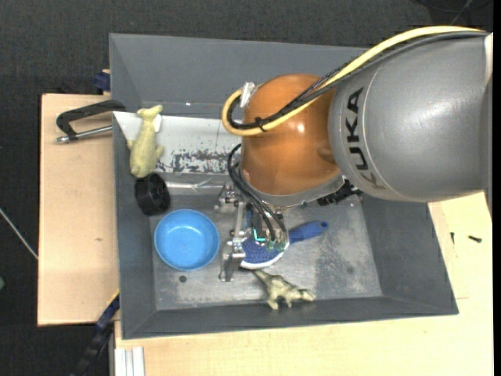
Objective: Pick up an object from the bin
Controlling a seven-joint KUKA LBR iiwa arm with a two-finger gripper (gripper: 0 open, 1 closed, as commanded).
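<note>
The claw (228, 233) hangs low over the floor of the bin (407, 276), under the orange cover (286, 131) of the wrist, and its two metal fingers look spread apart, one toward the back of the bin and one toward the front, with nothing between them. The relation that matters most is this: the blue bowl (186, 240) lies just beside the claw on its left in the view, mouth up, and its rim is very near the fingers, perhaps touching; I cannot tell which. On the other side, partly under the wrist, lies a blue-handled tool (307, 230) with a round, white-rimmed blue head; its long axis runs from the head near the claw up and to the right. I judge the bowl to be the more probable thing to pick, because its rim lies closest to the open fingers, but the claw is not yet around it. Counted, the bin holds five loose things: one blue bowl, one blue-handled tool, one small yellowish dinosaur figure (283, 291) near the front wall, one black cylinder (152, 193) behind the bowl, and one pale yellow soft toy (145, 141) in the back left corner.
</note>
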